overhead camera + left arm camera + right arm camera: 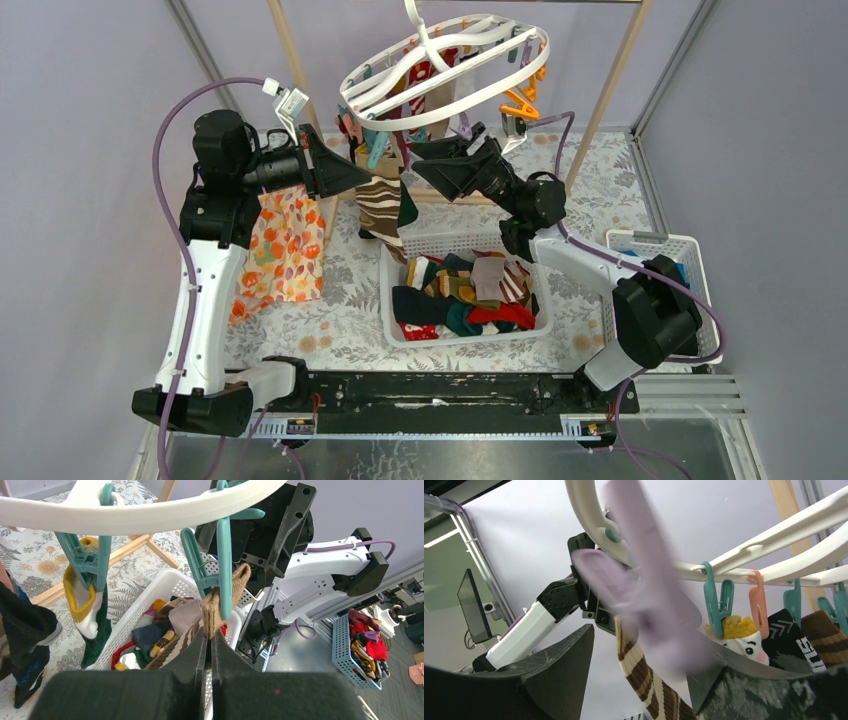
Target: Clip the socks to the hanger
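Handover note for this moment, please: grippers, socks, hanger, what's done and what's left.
Left gripper: shut on a striped sock, held up under the hanger.
Right gripper: open, a blurred purple clip between its fingers.
Done: several hung socks on the hanger.
Left: I cannot tell whether the striped sock is clipped. The basket holds many loose socks.

The tabletop (340, 330) wears a pale fern-and-flower print. Just right of centre sits a white basket (387, 295) heaped with socks (465, 295). A second white basket (650, 238) stands at the 3 o'clock edge. An orange floral cloth (285, 250) hangs at 9 o'clock; whether its hem touches the surface is unclear. A wooden bar (127, 549) lies at 12 o'clock and a black rail (430, 390) at 6 o'clock.
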